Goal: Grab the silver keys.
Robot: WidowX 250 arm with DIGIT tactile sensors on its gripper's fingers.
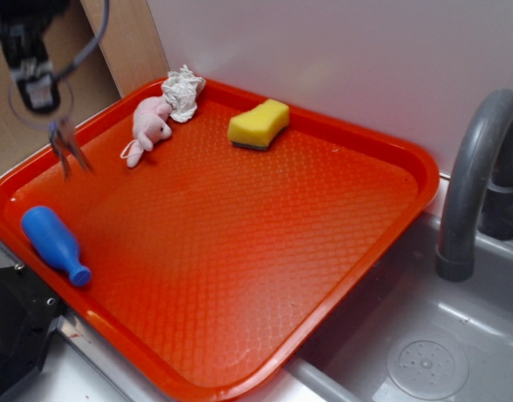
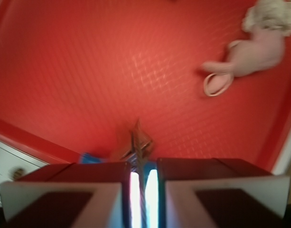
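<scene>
My gripper (image 1: 40, 90) is at the top left, raised above the left corner of the red tray (image 1: 382, 243), and it is shut on the wire ring of the silver keys (image 1: 68, 149). The keys hang free below it, off the tray. In the wrist view the two fingers (image 2: 79, 178) are nearly together with the thin ring pinched between them, and the keys (image 2: 137, 145) dangle just past the fingertips of the gripper (image 2: 142, 167) over the tray (image 2: 88, 71).
A blue plastic bottle (image 1: 53, 244) lies at the tray's left edge, under the gripper. A pink plush toy (image 1: 149, 126) with a white cloth (image 1: 183, 90) and a yellow sponge (image 1: 258, 124) lie at the back. A grey tap (image 1: 475, 180) and sink (image 1: 428, 364) stand right.
</scene>
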